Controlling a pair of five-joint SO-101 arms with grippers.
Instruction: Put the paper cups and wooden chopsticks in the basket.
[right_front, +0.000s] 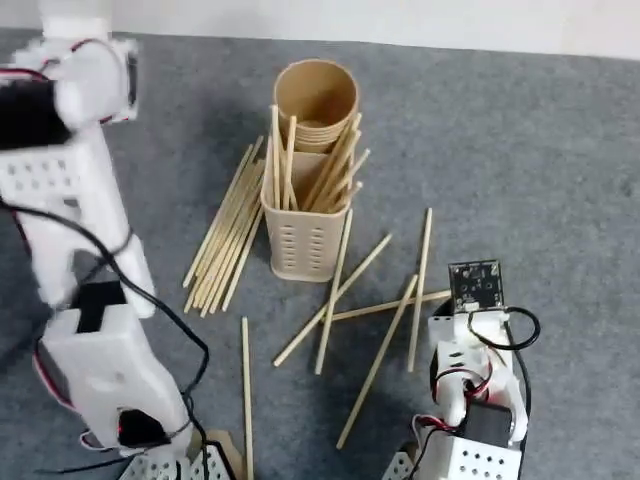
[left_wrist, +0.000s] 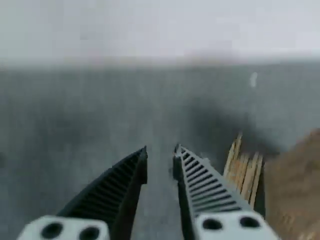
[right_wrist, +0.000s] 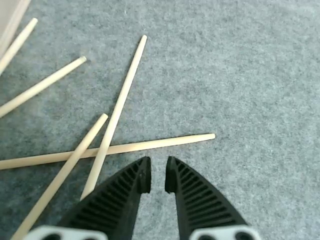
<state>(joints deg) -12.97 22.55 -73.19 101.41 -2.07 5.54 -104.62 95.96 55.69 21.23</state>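
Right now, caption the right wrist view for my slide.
Right pincer, barely parted, beside loose wooden chopsticks crossed on grey carpet.

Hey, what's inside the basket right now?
Wooden chopsticks stand leaning in the basket. Stacked paper cups rise at its far end; their bases and the basket's floor are hidden.

No text, label, number or sign is showing legibly on the basket (right_front: 303, 240), the paper cups (right_front: 316, 100) or the desk (right_front: 540, 150); the circuit board (right_front: 474, 285) markings are proving too small to read.
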